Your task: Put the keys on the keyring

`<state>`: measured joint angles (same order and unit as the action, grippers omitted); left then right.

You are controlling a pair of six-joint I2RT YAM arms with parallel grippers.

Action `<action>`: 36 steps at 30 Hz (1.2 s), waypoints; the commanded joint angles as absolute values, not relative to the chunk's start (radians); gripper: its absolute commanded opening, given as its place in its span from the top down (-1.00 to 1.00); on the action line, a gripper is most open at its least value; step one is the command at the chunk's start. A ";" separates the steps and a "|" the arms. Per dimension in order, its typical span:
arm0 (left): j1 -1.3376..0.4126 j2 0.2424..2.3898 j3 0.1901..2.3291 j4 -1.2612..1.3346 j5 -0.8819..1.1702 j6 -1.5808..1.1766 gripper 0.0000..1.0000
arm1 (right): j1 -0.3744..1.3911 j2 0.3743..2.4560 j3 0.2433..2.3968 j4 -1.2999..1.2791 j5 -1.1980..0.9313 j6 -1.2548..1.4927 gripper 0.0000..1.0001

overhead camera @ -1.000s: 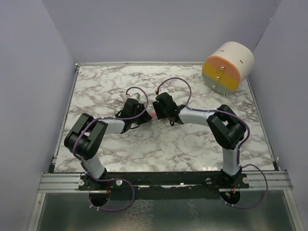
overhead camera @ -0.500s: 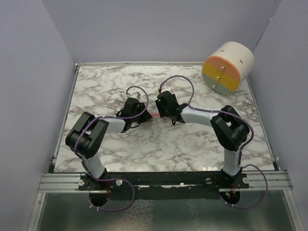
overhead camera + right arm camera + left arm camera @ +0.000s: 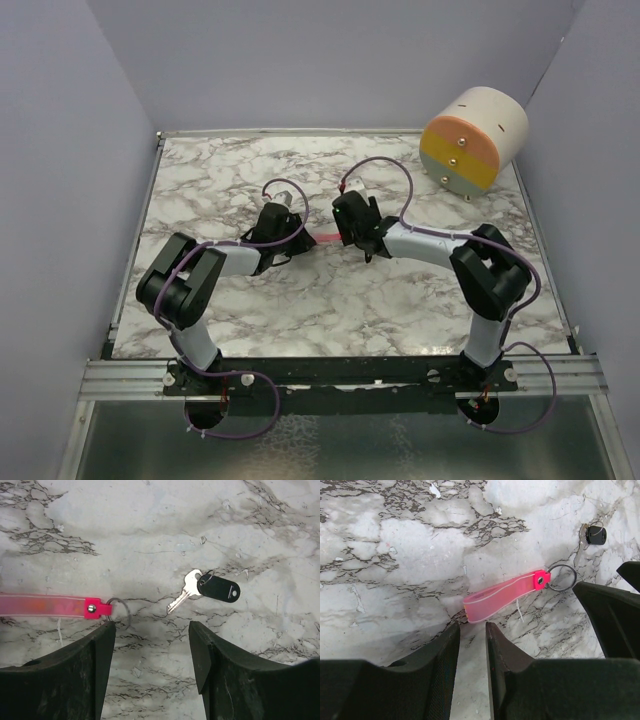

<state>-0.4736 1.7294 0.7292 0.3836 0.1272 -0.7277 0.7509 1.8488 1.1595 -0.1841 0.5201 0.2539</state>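
Now the right gripper (image 3: 152,630), jaws wide apart, is sliding rightward, seemingly lining up on the key (image 3: 207,587) (lying mid-frame, unjoined); left gripper (image 3: 472,627), narrowly apart, is waiting lower left of the keyring (image 3: 505,596).

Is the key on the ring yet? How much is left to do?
Not yet. Done: nothing, the key lies on the table, apart from the metal ring of the keyring. In hand: the left gripper has its jaws at the keyring's other end, grip unclear; the right gripper hangs over ring and key, jaws open and empty. Left: pick up the key and thread it on.
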 commanded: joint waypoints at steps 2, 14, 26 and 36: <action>-0.469 1.714 0.710 0.321 0.107 -0.716 0.39 | 0.746 1.801 1.141 -0.204 0.565 0.271 -0.23; -0.469 1.584 0.686 0.283 0.087 -0.715 0.39 | 0.733 1.773 1.115 -0.138 0.414 0.248 -0.13; -0.469 1.472 0.677 0.301 0.093 -0.704 0.38 | 0.690 1.818 1.109 -0.078 0.262 0.261 0.08; -0.494 1.606 0.759 0.304 0.137 -0.715 -0.04 | 0.633 1.734 1.002 0.005 0.186 0.305 -0.01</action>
<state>-0.4774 1.5696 0.7216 0.2909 0.1139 -0.7185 0.6605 1.7996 1.0592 -0.0696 0.2474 0.2718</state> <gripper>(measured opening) 0.482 0.495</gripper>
